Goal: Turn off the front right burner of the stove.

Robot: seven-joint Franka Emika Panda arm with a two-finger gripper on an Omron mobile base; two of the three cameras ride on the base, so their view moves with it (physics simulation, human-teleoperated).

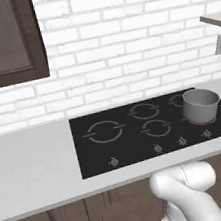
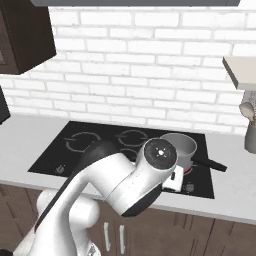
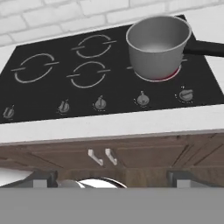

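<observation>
Gripper point(image 3: 112, 177) jaws wide, holding nothing, back from the counter point(image 3: 109, 124) edge. Stove point(image 3: 52, 94) set in counter; front right burner point(image 3: 168, 76) glows red under grey saucepan point(image 3: 155, 46), knobs point(image 3: 142, 99) along front.
</observation>
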